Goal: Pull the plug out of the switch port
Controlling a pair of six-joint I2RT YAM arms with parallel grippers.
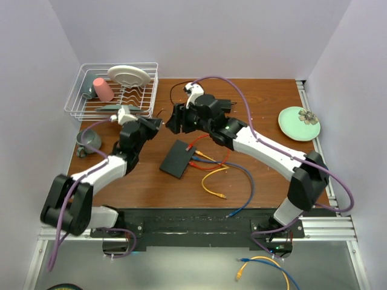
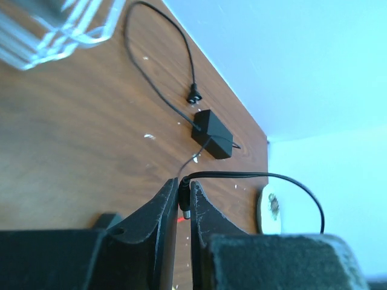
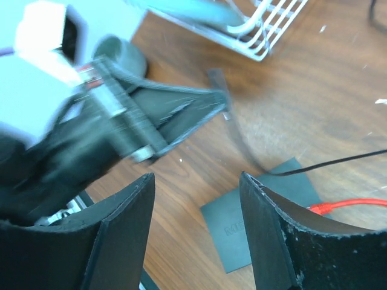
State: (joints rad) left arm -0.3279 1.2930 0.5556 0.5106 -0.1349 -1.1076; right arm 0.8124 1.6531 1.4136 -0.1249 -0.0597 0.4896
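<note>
A brown wood-grain surface (image 1: 151, 187) is boxed in by plain pale-lilac walls (image 1: 211, 36) — back, left and right. The light is soft and even, and an aluminium rail (image 1: 338, 226) runs along the near edge.

Right gripper (image 3: 196, 181), jaws apart, above black box (image 3: 230, 235)

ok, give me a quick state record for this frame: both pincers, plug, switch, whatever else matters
left pincer: shut on plug of thin black cord, held clear of the switch
right pincer: open, empty, hovering over the switch
switch: flat on table between the arms
red cable: connector at switch edge
adapter: on table, thin black cord attached
</note>
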